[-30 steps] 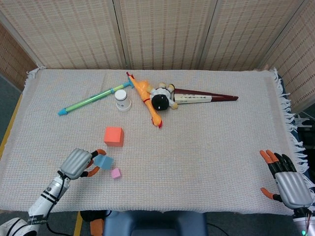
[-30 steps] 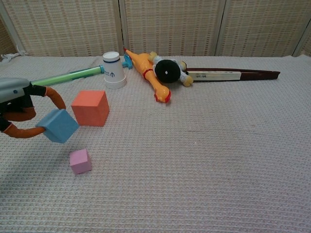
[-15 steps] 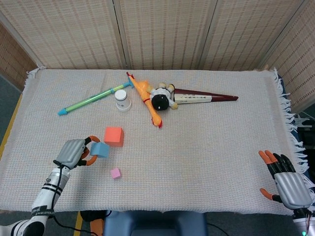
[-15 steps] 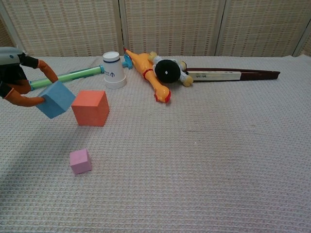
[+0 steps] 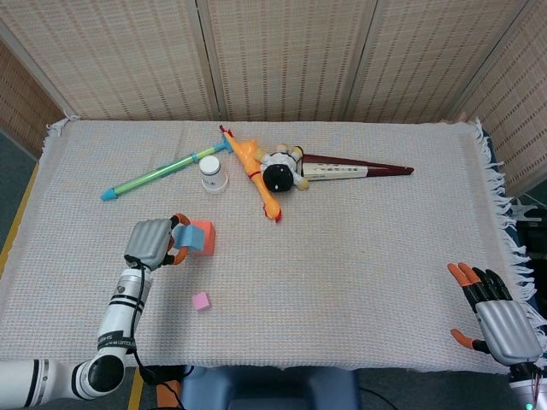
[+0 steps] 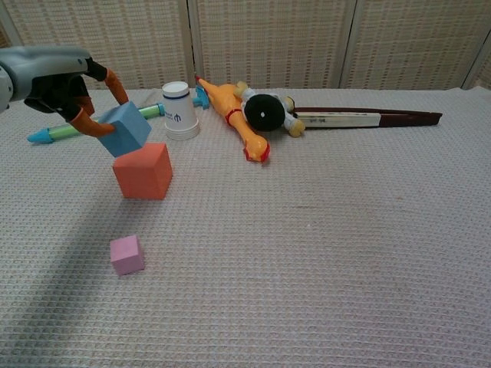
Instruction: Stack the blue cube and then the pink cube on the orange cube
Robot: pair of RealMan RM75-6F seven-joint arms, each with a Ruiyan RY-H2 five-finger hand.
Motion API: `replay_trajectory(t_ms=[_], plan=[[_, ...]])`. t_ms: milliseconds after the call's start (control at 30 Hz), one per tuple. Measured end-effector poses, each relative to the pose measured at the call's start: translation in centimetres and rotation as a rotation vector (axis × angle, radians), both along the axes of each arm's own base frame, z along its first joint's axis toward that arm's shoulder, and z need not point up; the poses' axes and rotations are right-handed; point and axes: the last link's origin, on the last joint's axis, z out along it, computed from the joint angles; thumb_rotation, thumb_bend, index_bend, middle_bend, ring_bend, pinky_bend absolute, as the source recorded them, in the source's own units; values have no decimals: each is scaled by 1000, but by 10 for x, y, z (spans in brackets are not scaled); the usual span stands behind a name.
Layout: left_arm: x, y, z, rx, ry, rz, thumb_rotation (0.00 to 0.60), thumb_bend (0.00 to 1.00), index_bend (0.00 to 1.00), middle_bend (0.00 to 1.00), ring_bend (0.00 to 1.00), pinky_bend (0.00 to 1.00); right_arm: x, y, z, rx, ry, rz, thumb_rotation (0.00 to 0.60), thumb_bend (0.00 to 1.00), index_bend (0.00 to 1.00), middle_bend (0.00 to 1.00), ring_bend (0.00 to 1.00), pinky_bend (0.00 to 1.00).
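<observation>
My left hand (image 6: 57, 80) (image 5: 152, 243) holds the blue cube (image 6: 125, 129) (image 5: 183, 236), tilted, in the air just above the orange cube's left top edge. The orange cube (image 6: 143, 170) (image 5: 202, 237) sits on the cloth. Nearer the front lies the small pink cube (image 6: 126, 254) (image 5: 200, 301), by itself. At the front right corner of the table my right hand (image 5: 498, 313) hovers with fingers spread, holding nothing; the chest view does not show it.
Behind the cubes stand a white paper cup (image 6: 179, 111), a green and blue stick (image 5: 158, 174), a rubber chicken (image 6: 235, 116), a black-headed doll (image 6: 268, 112) and a long dark red sheath (image 6: 368, 119). A woven cloth (image 5: 359, 256) covers the table.
My left hand has lifted the blue cube and carried it away from the pink cube, up and over to the orange cube. The right hand has stayed put.
</observation>
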Motion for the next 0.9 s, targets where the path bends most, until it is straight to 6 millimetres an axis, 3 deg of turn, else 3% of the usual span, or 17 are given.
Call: replay_trajectory(t_ms=[300,900], plan=[[4,17,-14,53,72,9,600,371,532,1000,1000,1000,-1,-1,3,-7,-7,-4,600,66,0,0,0,0],[8,21,-38,54,143,-31,600,371,515,1000,1000,1000,-2,-1,4,-10,-10,-9,600,67,0,0,0,0]])
